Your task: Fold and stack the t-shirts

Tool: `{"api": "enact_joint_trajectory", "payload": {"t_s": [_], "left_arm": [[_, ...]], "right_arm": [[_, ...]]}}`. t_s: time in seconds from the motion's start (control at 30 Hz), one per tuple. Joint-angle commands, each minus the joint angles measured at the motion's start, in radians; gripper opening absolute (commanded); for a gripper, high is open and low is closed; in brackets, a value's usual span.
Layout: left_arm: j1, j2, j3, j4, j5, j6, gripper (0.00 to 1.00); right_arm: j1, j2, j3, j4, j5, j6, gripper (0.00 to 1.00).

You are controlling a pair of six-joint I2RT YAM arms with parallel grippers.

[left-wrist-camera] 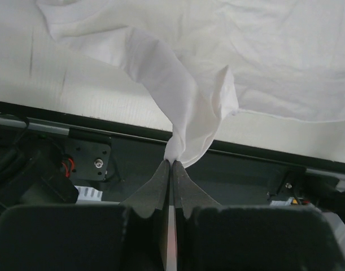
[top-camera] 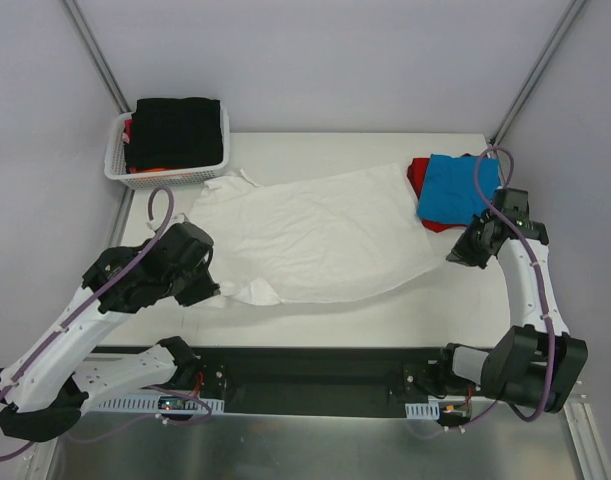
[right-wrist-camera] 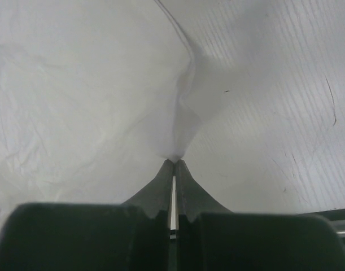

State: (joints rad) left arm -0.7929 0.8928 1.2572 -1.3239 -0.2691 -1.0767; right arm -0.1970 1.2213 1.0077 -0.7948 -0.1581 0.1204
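Observation:
The large white t-shirt (top-camera: 315, 235) lies spread across the middle of the table. My left gripper (top-camera: 213, 290) is shut on its near left edge; in the left wrist view the cloth (left-wrist-camera: 189, 121) rises pinched from the gripper (left-wrist-camera: 172, 162). My right gripper (top-camera: 455, 255) is shut on the shirt's right edge; the right wrist view shows the gripper (right-wrist-camera: 173, 161) pinching the white fabric (right-wrist-camera: 93, 84). A folded blue t-shirt (top-camera: 457, 187) lies on a red t-shirt (top-camera: 417, 172) at the far right. A black t-shirt (top-camera: 177, 130) fills the basket; a bit of orange shows under it.
The white lattice basket (top-camera: 115, 165) stands at the far left corner. The black base rail (top-camera: 315, 370) runs along the table's near edge. Grey walls close in the left and right sides.

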Motion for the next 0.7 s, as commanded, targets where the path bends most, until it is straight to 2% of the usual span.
{"api": "enact_joint_trajectory", "payload": {"t_s": [0.0, 0.13, 0.27, 0.47, 0.67], "left_arm": [[-0.011, -0.07, -0.025, -0.186, 0.129, -0.061, 0.0], [-0.012, -0.144, -0.082, -0.195, 0.157, -0.072, 0.0], [-0.012, -0.147, -0.087, -0.195, 0.153, -0.074, 0.0], [-0.012, -0.118, -0.045, -0.196, 0.076, -0.104, 0.0], [-0.012, -0.084, -0.087, -0.198, 0.01, -0.163, 0.0]], "right_arm": [[-0.007, -0.068, -0.029, -0.03, -0.021, 0.005, 0.01], [-0.007, -0.121, -0.075, -0.043, -0.037, 0.012, 0.01], [-0.007, -0.161, -0.101, -0.06, -0.023, -0.002, 0.01], [-0.009, -0.157, -0.086, -0.073, 0.002, -0.01, 0.01], [-0.009, -0.111, -0.044, -0.072, 0.022, -0.008, 0.01]]}}
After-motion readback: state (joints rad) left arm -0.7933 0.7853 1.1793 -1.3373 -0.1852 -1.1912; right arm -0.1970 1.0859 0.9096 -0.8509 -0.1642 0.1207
